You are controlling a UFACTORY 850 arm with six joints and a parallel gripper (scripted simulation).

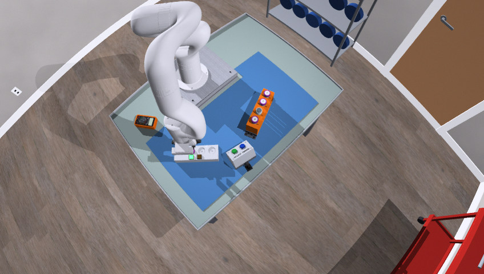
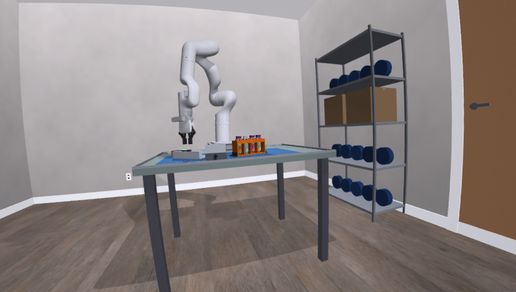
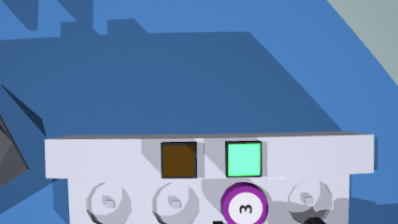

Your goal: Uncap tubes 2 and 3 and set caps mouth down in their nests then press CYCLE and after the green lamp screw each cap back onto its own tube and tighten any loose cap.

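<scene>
My gripper [image 2: 187, 142] [image 3: 266, 222] is open and empty above the cap tray [image 1: 213, 157] [image 2: 188, 155] [image 3: 93, 159]. Purple cap 3 [image 1: 193, 151] [image 3: 245, 208] sits in nest 3, number up; the arm mostly hides it in the top view. The other nests hold no cap. The green lamp [image 1: 191, 156] [image 3: 243, 159] is lit; the amber lamp [image 1: 199, 156] [image 3: 178, 160] is dark. In the orange decapping station [image 1: 251, 128], tube 3 [image 1: 258, 110] is uncapped. Cap 1 [image 1: 267, 93], cap 2 [image 1: 263, 101] and cap 4 [image 1: 254, 119] are on their tubes; their tightness cannot be told.
The key housing [image 1: 241, 158] [image 2: 215, 151], with green READY key [image 1: 234, 151] and blue CYCLE key [image 1: 242, 146], stands between tray and station. An orange multimeter [image 1: 145, 121] lies near the table's edge, on the tray's side of the arm base.
</scene>
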